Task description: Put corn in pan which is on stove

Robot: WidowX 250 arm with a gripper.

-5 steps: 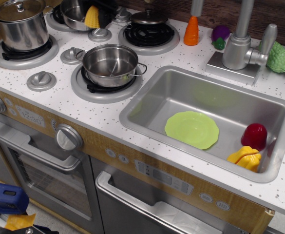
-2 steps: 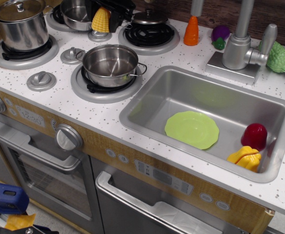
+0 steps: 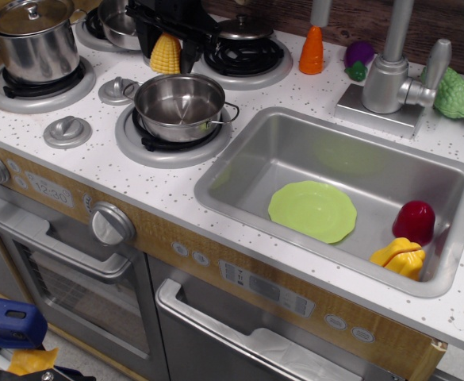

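Up at the far edge of the counter, the black gripper had its fingers clenched on the corn, the yellow cob hanging point-up between them and clear of the surface, just behind the open steel pan that sat on the near-right burner of the stove. Held high like that, the cob looked ready to clear the pan's rim, so the carry seemed well along and the release not yet done; the drop would call for the cob to come a little nearer over the bowl first. Off at the left edge stood a lidded pot on its own burner, another steel pot showed behind the gripper, and a dark lid lay over the far-right coil, so the open pan was the only easy target. Grey knobs dotted the white speckled countertop between the rings. To the right the sink held a green plate, a red piece and a yellow folded pepper in its near-right corner. Along the far edge sat a toy carrot, a purple vegetable, the faucet and a green vegetable, with dark wood panelling behind. Below, the oven door faced front.
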